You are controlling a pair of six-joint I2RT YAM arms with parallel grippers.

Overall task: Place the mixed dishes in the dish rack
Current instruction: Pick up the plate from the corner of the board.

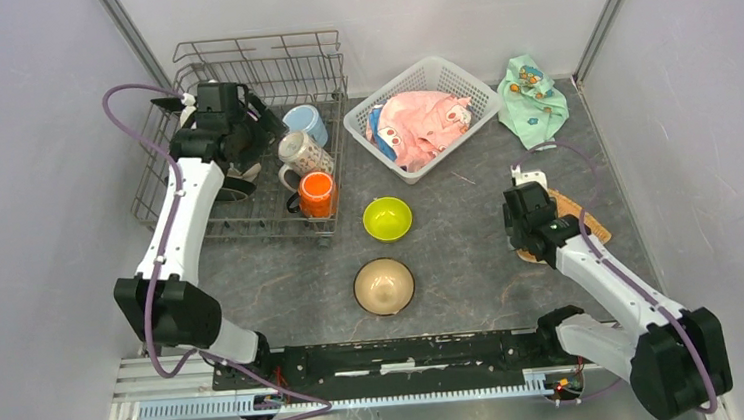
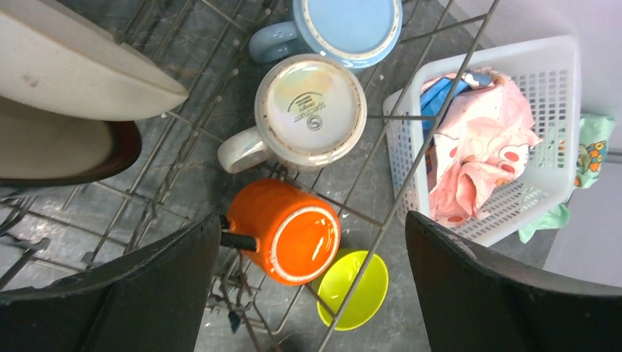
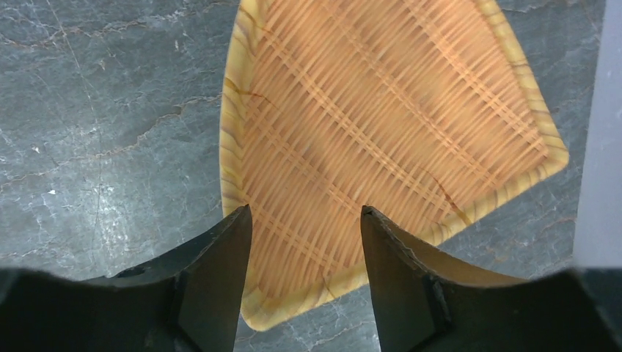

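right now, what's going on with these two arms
Two robot arms are loading dishes into the wire dish rack. An orange mug, a white patterned mug and a light-blue mug sit bottoms-up in it, beside some plates. The left claw hangs open above the mugs, holding nothing. The right claw is down over the near edge of a woven-patterned square plate on the table; whether it grips is unclear. A lime-green bowl and a tan bowl wait on the table.
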